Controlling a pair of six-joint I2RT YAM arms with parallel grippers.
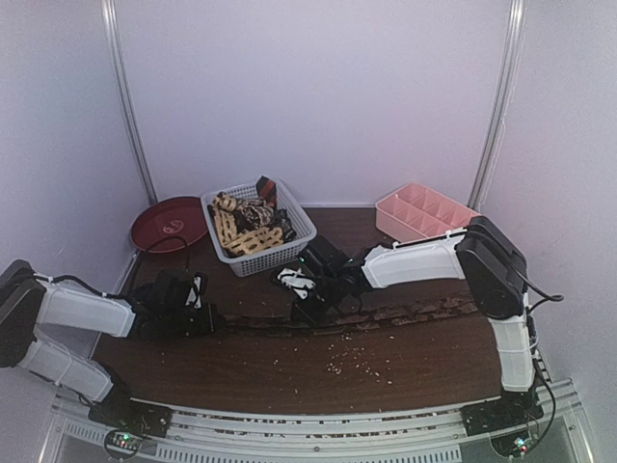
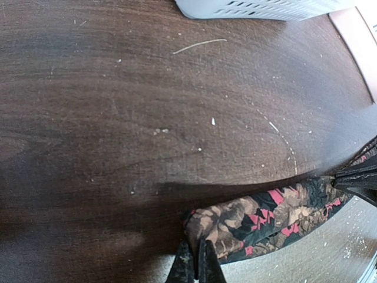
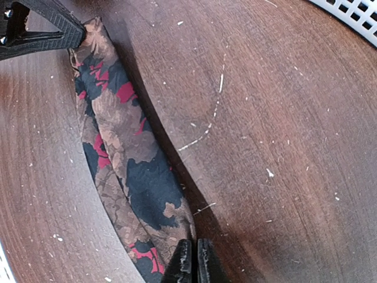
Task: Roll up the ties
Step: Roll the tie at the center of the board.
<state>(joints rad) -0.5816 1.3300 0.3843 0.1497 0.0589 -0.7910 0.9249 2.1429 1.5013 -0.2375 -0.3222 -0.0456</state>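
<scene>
- Nearest us, the floral tie (image 3: pixel 129 165) lies flat and unrolled on the desk (image 2: pixel 118 118), running from nine o'clock towards three. Here's the worry: both grippers have hold of the same stretch, so any pull apart could slide the thin fabric out of one pinch or drag it askew.
- Second worry: the long tail carries on past the middle towards three o'clock. A roll started from this hold may, I'd judge, come out loose or crooked with all that slack trailing.
- At nine o'clock, the left gripper (image 2: pixel 194 268): jaws pressed tight together, pinching the very end of the tie. It's a shallow bite, and it could let go.
- Near the middle, the right gripper (image 3: pixel 191 262): jaws all but closed, nipping the tie's edge, tips down at the desk.
- Far back, around eleven to twelve o'clock, the white basket (image 1: pixel 280 249) holds more ties (image 1: pixel 253 227). A wide swing by the right gripper could knock it.
</scene>
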